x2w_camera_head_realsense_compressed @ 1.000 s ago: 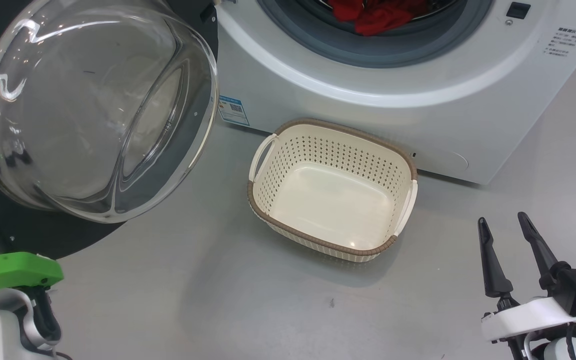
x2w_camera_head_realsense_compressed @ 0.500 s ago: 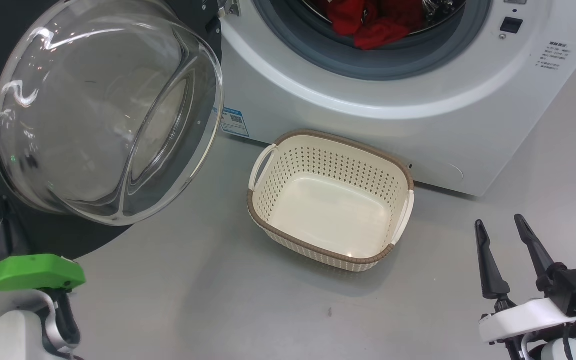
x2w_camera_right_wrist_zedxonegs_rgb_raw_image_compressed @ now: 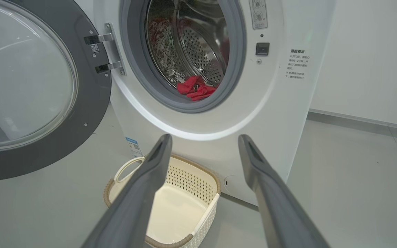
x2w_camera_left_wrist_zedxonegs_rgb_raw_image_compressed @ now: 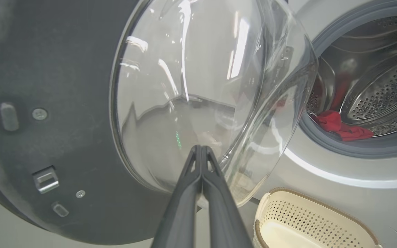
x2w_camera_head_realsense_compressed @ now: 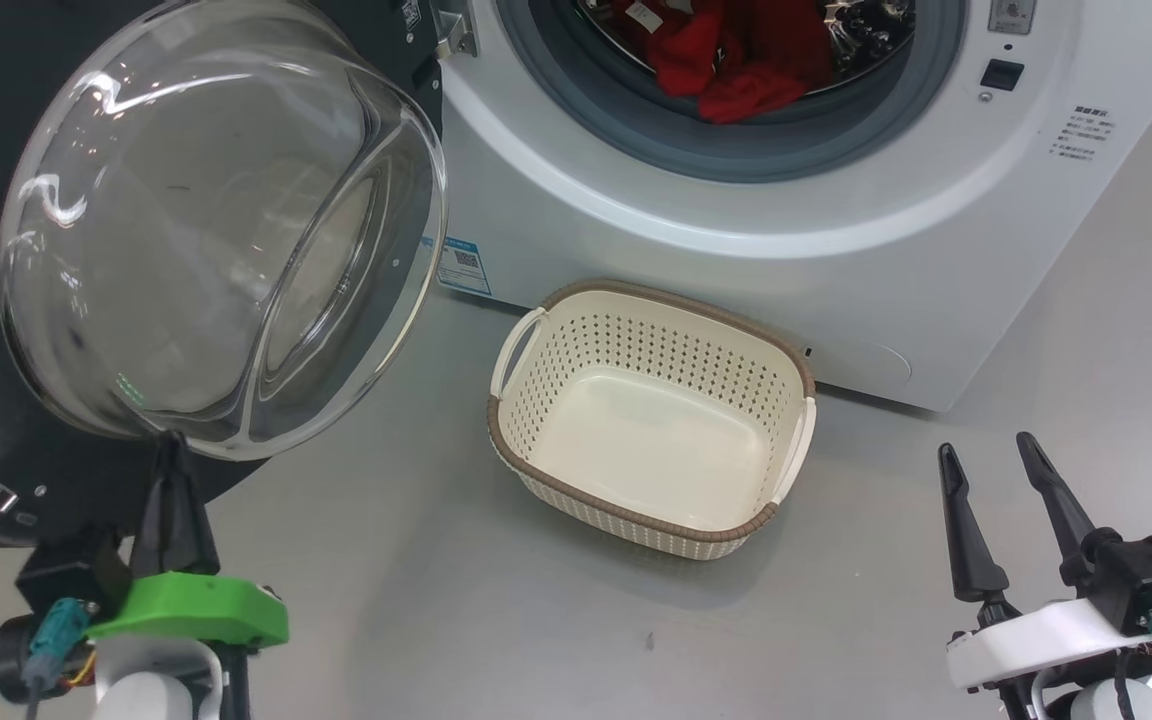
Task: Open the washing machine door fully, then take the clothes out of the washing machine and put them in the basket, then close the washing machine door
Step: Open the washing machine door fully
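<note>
washing machine door [x2w_camera_head_realsense_compressed: 216, 230] stands swung open on its hinges [x2w_camera_right_wrist_zedxonegs_rgb_raw_image_compressed: 105, 51] at the left side of the washing machine [x2w_camera_head_realsense_compressed: 736, 260], inner face and bulging glass window turned toward the head camera. black rim surrounds the glass.

clothes [x2w_camera_head_realsense_compressed: 726, 70]: red fabric bunched at the low front of the steel drum, lying against the grey rubber ring. a small white tag shows on the pile.

basket [x2w_camera_head_realsense_compressed: 676, 345]: on the floor [x2w_camera_head_realsense_compressed: 436, 600], just in front of the machine's lower front panel, upright, nothing in it. a blue label [x2w_camera_head_realsense_compressed: 461, 265] sits low on the machine front, near the basket's left handle.

left claw [x2w_camera_head_realsense_compressed: 172, 445]: fingers pressed together, holding nothing. tips point up at the lower edge of the glass window; in the left wrist view they overlap the glass. contact with the glass: cannot tell.

right claw [x2w_camera_head_realsense_compressed: 985, 445]: fingers spread apart, holding nothing, above bare floor well to the right of the basket. in the right wrist view its fingers frame the basket and point toward the drum opening.
</note>
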You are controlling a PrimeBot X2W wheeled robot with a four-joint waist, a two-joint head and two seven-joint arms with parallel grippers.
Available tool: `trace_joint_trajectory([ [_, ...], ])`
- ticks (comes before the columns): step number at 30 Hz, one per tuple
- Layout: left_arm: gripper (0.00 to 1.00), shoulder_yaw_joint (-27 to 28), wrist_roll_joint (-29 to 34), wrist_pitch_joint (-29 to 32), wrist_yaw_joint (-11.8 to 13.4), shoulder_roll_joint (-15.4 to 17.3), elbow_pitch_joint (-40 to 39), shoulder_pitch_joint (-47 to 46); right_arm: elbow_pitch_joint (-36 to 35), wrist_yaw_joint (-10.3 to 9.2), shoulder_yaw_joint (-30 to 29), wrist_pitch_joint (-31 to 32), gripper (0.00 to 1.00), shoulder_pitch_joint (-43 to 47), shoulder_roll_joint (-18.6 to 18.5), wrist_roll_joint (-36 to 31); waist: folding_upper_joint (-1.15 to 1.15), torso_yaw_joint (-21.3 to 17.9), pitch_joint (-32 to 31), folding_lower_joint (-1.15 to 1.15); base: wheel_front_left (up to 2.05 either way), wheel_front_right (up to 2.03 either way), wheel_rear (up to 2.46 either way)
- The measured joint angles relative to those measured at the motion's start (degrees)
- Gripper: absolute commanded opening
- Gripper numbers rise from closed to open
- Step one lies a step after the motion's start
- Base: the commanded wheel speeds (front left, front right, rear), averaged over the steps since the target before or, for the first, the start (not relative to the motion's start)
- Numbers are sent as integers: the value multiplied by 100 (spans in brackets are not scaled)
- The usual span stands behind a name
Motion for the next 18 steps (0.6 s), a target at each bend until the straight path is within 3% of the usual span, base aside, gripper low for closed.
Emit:
trace_joint_trajectory([
  [4, 0, -403, 58, 0, -101, 4, -104, 167, -1, 0, 25, 1, 100, 0, 30, 0, 0, -66, -46, 0, 0, 0, 0],
  [5, 7, -495, 86, 0, -125, 3, -153, 198, -3, 0, 32, 1, 100, 0, 33, 0, 0, -85, -56, 0, 0, 0, 0],
  [7, 63, -694, 107, 0, -180, 8, -225, 230, -3, 0, 35, 1, 100, 0, 45, 5, 0, -127, -73, 0, 0, 0, 0],
  [8, 98, -789, 143, 0, -199, 9, -244, 231, -3, 0, 35, 1, 100, 0, 47, 10, 0, -149, -81, 0, 0, 0, 0],
  [18, 100, -1392, 232, 0, -165, 29, -408, 235, -2, 0, 68, 0, 100, 1, 80, 20, 0, -441, -174, 0, 0, 0, 0],
])
